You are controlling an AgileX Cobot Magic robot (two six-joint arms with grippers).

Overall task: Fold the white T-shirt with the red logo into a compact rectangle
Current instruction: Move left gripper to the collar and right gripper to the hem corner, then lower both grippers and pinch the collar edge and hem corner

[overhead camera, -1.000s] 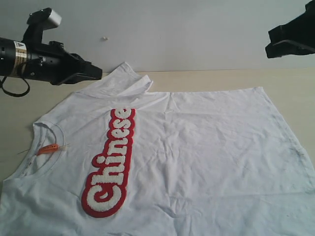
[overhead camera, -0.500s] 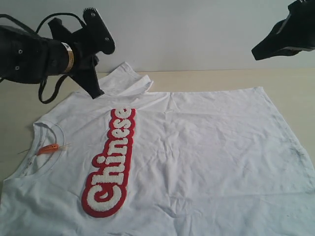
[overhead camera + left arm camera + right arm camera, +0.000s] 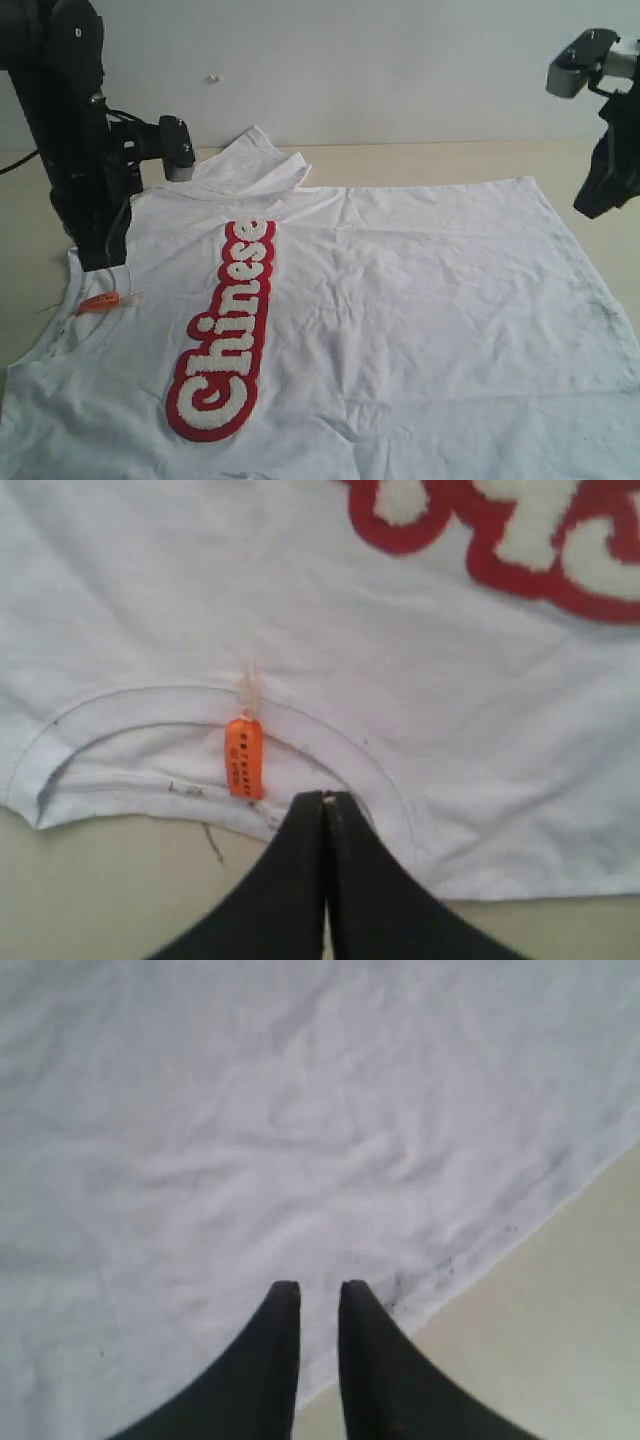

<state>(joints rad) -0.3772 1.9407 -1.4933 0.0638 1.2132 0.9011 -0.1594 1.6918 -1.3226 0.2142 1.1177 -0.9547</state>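
Observation:
The white T-shirt [image 3: 420, 300] lies spread flat, front up, with its neck at the left and its hem at the right. The red logo [image 3: 225, 330] runs along the chest. An orange neck tag [image 3: 98, 302] sits in the collar. My left gripper [image 3: 100, 262] points down just above the collar; in the left wrist view it [image 3: 327, 798] is shut, tips beside the tag [image 3: 244, 757], holding nothing that I can see. My right gripper [image 3: 592, 208] hangs above the hem side; in the right wrist view it [image 3: 320, 1285] is narrowly open over the shirt's edge [image 3: 480, 1260].
The shirt rests on a beige table [image 3: 560, 155] with a white wall behind. One sleeve [image 3: 255, 165] lies folded over at the far side. The shirt's near part runs out of the exterior view.
The left arm has swung from level to pointing down over the collar. The right arm has dropped and turned downward over the hem side. The shirt has not moved.

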